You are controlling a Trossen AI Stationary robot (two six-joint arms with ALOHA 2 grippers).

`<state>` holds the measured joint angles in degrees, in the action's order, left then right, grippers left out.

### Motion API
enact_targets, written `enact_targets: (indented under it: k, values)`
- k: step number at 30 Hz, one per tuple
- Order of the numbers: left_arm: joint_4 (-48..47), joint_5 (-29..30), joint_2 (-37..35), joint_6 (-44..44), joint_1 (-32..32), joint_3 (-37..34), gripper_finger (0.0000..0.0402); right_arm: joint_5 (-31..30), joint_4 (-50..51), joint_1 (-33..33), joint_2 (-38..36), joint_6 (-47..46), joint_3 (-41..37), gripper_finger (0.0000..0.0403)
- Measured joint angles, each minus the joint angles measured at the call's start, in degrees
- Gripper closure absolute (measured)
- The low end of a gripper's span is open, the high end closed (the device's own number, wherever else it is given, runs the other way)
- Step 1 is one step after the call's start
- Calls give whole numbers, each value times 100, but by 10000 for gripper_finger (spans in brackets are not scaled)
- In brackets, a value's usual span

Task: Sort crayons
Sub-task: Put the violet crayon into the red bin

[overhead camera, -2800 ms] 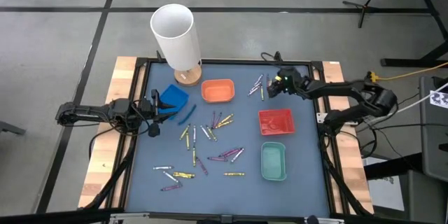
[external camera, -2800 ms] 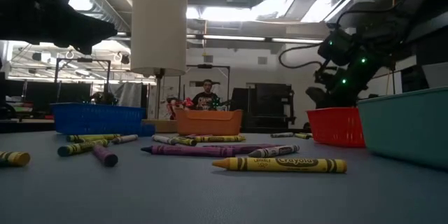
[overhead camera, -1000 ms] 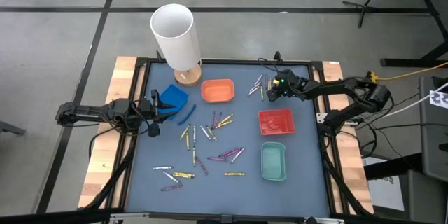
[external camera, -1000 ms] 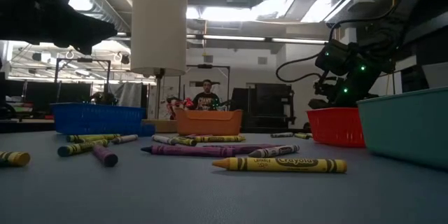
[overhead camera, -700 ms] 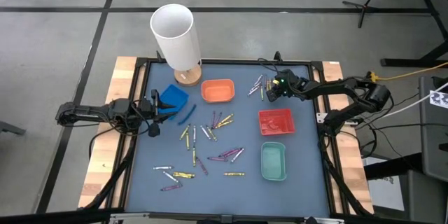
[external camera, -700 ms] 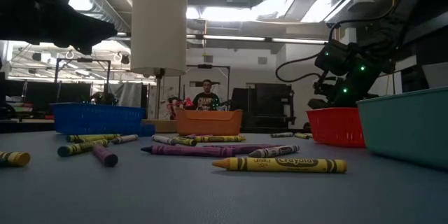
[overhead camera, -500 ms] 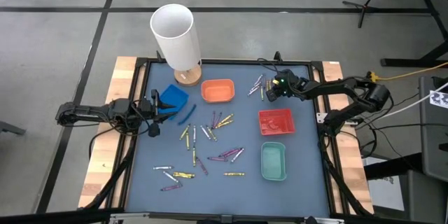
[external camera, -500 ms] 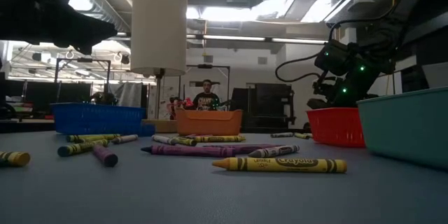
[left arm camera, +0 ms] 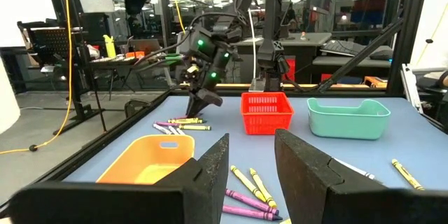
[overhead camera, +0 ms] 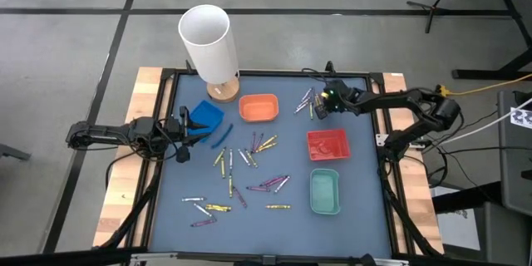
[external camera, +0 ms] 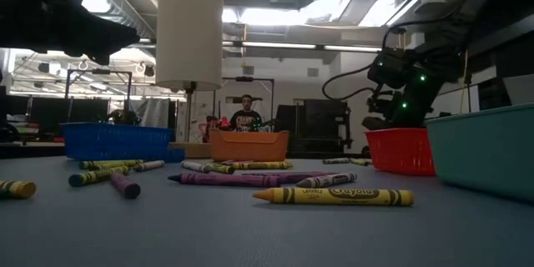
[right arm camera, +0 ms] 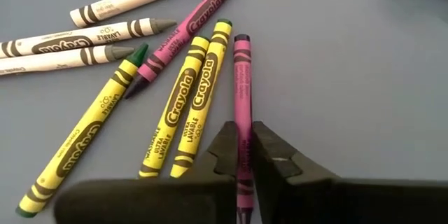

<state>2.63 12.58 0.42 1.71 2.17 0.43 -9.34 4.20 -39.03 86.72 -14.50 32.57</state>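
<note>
Crayons (overhead camera: 249, 162): lot under sorting, nearly all loose on the mat.
Magenta crayon (right arm camera: 242, 98), far-right cluster beside yellow and grey-white sticks: I have the right gripper (right arm camera: 241, 155) pinched on it, its far end seemingly on the mat. Remaining sticks lie scattered mid-table and toward the near left. Orange tray (overhead camera: 258, 107) and green tray (overhead camera: 324, 191) look empty; red tray (overhead camera: 327, 145) contents I cannot make out; blue tray (overhead camera: 204, 117) sits by the left gripper (left arm camera: 250, 162), fingers spread, waiting at the left edge. My judgement: sorting barely begun.
</note>
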Motion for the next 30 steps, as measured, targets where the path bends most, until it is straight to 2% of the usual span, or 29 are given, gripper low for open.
enact_targets:
  k: [8, 14, 18, 25, 30]
  values:
    - [0, 0, -1, 1, -1, -1, 300, -6, 760, -4, 6, 290, 483, 383]
    - [0, 0, -2, 1, -2, -1, 300, 50, 1799, -4, 2, 484, 1081, 382]
    - [0, 0, 0, 1, -1, -1, 300, 567, 2633, -4, 1, 613, 1607, 382]
    - [0, 0, 0, 1, -2, -1, 300, 1910, 3724, 106, -9, 890, 2374, 382]
    - [0, 0, 0, 1, -2, -2, 300, 2190, 4334, 651, -31, 1054, 2728, 382]
